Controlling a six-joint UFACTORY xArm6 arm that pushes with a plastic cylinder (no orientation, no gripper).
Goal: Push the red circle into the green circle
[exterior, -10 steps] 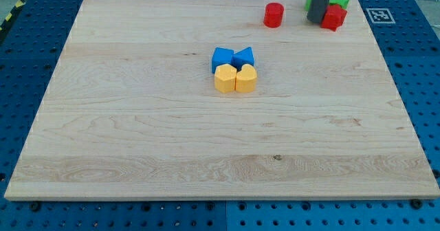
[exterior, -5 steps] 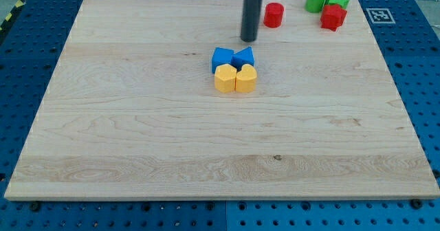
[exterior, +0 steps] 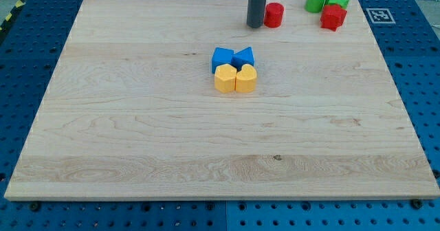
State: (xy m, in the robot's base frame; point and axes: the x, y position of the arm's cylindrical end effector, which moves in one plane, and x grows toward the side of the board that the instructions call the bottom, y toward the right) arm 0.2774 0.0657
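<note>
The red circle (exterior: 274, 15) is a short red cylinder near the view's top, right of centre. The green circle (exterior: 316, 0) is a green cylinder further right, at the board's top edge. My tip (exterior: 255, 25) is the lower end of the dark rod. It stands just left of the red circle, close to it or touching it; I cannot tell which. The red circle lies between my tip and the green circle.
A green star (exterior: 337, 0) sits right of the green circle and a red block (exterior: 333, 16) sits just below them. Two blue blocks (exterior: 232, 56) and two yellow blocks (exterior: 235, 78) cluster at the board's (exterior: 137, 121) centre.
My tip moved from the red block at the top right, across to the left of the red circle, then up and right to its left side. No blocks moved.
</note>
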